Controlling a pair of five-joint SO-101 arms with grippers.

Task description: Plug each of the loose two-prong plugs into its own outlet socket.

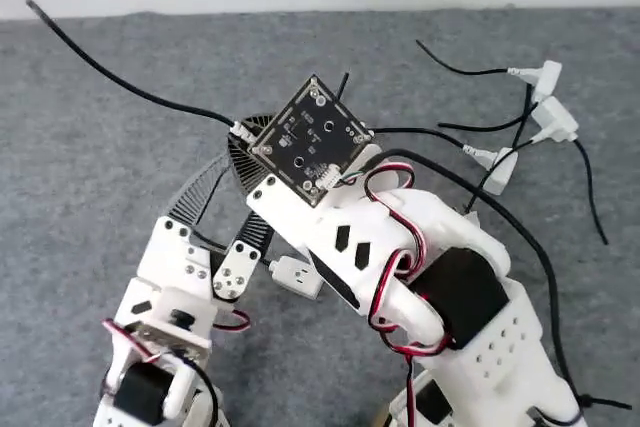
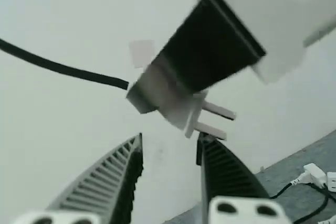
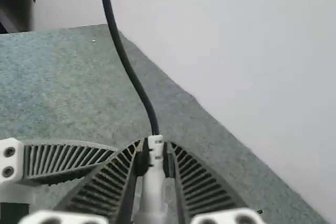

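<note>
Between the black ribbed fingers (image 3: 186, 182) of the right pincer (image 3: 153, 153) sits a small white two-prong plastic plug (image 3: 152, 182), clenched on both sides, w/ its thin black cord (image 3: 126, 61) running straight out past the fingertips & away over the grey felt-like counter (image 3: 52, 66) beside the white wall (image 3: 252, 51). From the left wrist, that plug hangs in the air just beyond the tips of the left pincer (image 2: 169, 140), its two metal prongs (image 2: 215, 116) bare & pointing sideways, the lower one close above one fingertip. The left pincer is released, fingers spread w/ a clear gap btwn them & nothing in it. From overhead, the cord trails away from the right pincer to the counter's far edge, & the right arm's square black circuit board (image 1: 315, 137) sits over that pincer. Well off to the board's other side, three small white connector pieces (image 1: 555, 122) w/ black leads lie loose on the counter, close together; can't tell plugs from sockets.
</note>
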